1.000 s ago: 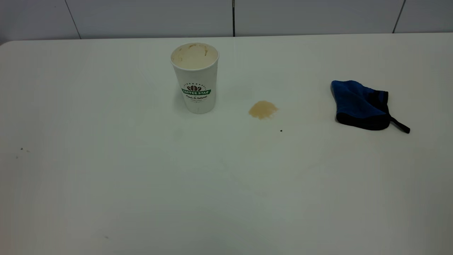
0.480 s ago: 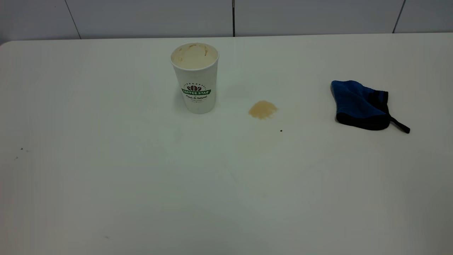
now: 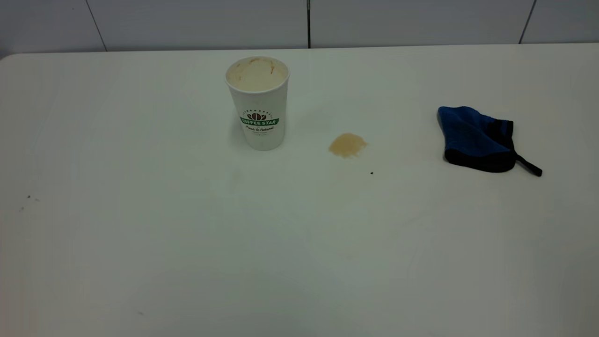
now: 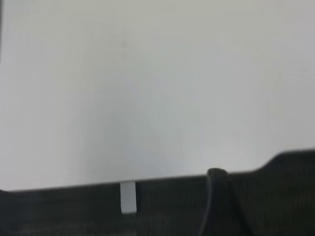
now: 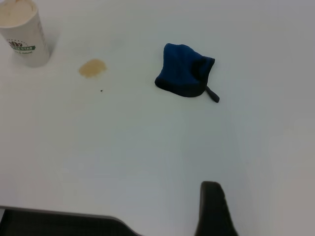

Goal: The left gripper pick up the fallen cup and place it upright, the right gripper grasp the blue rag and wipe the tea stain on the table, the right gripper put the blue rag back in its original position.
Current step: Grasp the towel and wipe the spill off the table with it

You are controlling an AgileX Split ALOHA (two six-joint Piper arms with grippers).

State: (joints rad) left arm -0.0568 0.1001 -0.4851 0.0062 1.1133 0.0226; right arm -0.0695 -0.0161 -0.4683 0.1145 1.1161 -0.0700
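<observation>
Standing upright on the table (image 3: 140, 262), the cup (image 3: 259, 103) has the tea stain (image 3: 347, 144), a tiny black speck (image 3: 371, 172) and the blue rag (image 3: 477, 139) at its right; gripper states cannot be told.

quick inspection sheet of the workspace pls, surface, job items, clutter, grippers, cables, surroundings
surface: white table, smooth, one rounded far corner in view; a few faint specks near its left edge.
cup: cup stands upright, interior brown-streaked, logo facing the exterior camera.
stain: tea stain unwiped, between cup and rag, touching neither.
rag: blue rag lies crumpled at the right, black strap trailing outward; untouched.
clutter: tiny black speck just in front of the stain.
grippers: neither shows in the exterior view; a dark part at the right wrist view's edge, one finger visible.
cables: none in the left wrist view.
surroundings: grey panelled wall behind the table.
</observation>
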